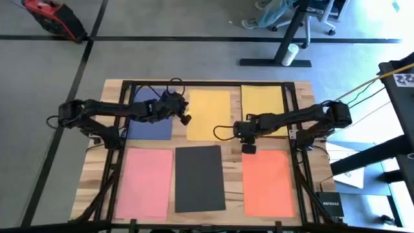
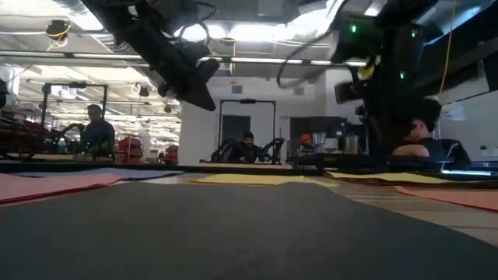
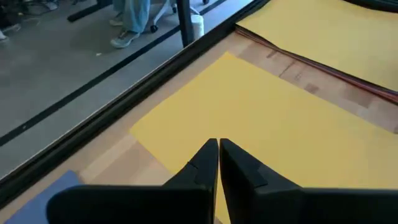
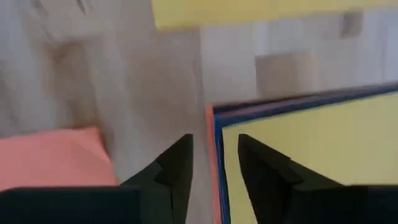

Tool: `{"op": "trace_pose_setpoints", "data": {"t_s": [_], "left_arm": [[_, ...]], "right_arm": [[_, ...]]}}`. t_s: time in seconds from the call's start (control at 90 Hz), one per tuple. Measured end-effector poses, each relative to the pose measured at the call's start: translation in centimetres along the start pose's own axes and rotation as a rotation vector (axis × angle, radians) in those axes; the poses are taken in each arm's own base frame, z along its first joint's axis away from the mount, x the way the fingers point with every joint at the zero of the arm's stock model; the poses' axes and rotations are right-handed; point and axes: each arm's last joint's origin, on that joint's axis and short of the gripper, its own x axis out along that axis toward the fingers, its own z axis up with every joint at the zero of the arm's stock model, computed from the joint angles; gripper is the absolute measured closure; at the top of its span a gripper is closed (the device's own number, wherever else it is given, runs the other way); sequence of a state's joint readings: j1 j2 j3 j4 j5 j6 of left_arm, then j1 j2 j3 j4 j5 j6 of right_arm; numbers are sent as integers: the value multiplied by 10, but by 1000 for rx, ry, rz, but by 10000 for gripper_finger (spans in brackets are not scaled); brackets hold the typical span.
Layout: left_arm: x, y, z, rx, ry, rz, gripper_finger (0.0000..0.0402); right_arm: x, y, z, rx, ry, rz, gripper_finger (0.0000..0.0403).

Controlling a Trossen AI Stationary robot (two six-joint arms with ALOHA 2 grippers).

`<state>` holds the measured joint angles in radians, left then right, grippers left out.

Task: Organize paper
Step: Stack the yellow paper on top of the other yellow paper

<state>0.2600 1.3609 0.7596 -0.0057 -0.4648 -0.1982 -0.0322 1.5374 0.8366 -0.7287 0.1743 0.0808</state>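
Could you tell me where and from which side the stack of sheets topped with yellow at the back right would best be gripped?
Probably at the near left corner of the yellow-topped stack, approached from the bare wood beside it. The right wrist view shows orange and blue edges layered under the yellow there, so the stack offers a raised edge to pinch. The right gripper already hangs by that corner, jaws open.

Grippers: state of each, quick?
Left gripper: closed, empty, above the middle yellow sheet.
Right gripper: open, empty, at the stack's corner.
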Motion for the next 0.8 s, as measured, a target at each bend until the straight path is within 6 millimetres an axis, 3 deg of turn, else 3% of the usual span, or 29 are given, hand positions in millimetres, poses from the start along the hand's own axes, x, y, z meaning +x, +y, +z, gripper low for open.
{"op": "trace_pose_setpoints", "data": {"t_s": [0.167, 0.378, 0.8], "left_arm": [[2, 2, -9, 8, 21, 7, 402], [2, 2, -11, 10, 27, 8, 402], [2, 2, -11, 14, 29, 9, 402]], "right_arm": [[13, 1, -1, -18, 52, -53, 282], [15, 0, 0, -18, 47, -75, 290], [20, -10, 3, 29, 35, -61, 397]]}}
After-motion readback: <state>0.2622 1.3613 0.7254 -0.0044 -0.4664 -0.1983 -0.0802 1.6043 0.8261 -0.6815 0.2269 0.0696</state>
